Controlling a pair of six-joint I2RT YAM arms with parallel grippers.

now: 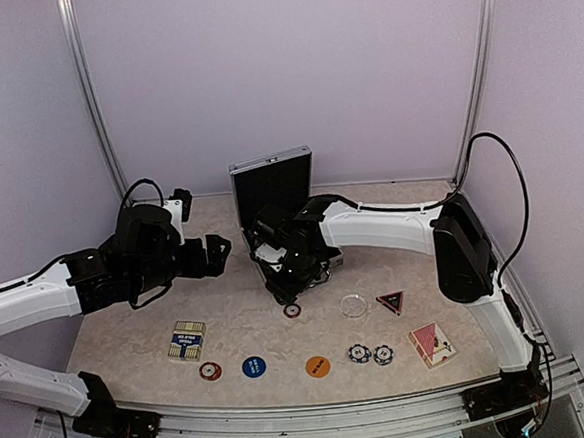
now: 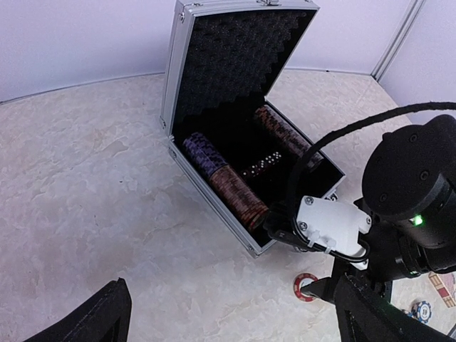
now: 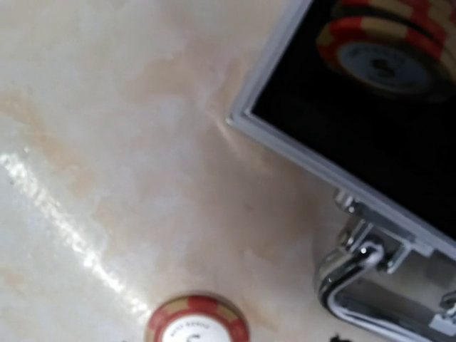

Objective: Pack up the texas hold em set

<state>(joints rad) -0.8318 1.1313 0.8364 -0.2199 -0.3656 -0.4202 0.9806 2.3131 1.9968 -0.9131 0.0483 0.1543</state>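
The silver briefcase (image 1: pixel 272 183) stands open at mid-table, black foam lid upright. The left wrist view shows its base (image 2: pixel 214 203) holding rows of striped chips (image 2: pixel 226 182) and dice (image 2: pixel 259 164). My right gripper (image 1: pixel 291 289) hangs open at the case's front corner, just over a loose red chip (image 1: pixel 292 310). That chip lies close below in the right wrist view (image 3: pixel 198 325), beside the metal handle (image 3: pixel 354 283). My left gripper (image 1: pixel 217 252) is open and empty, left of the case.
Along the front lie a blue-yellow card deck (image 1: pixel 187 340), a red chip (image 1: pixel 210 370), a blue disc (image 1: pixel 253 366), an orange disc (image 1: pixel 318 365), two blue-white chips (image 1: pixel 370 354), a clear disc (image 1: pixel 353 304), a dark triangle (image 1: pixel 390 300) and a red card deck (image 1: pixel 432 343).
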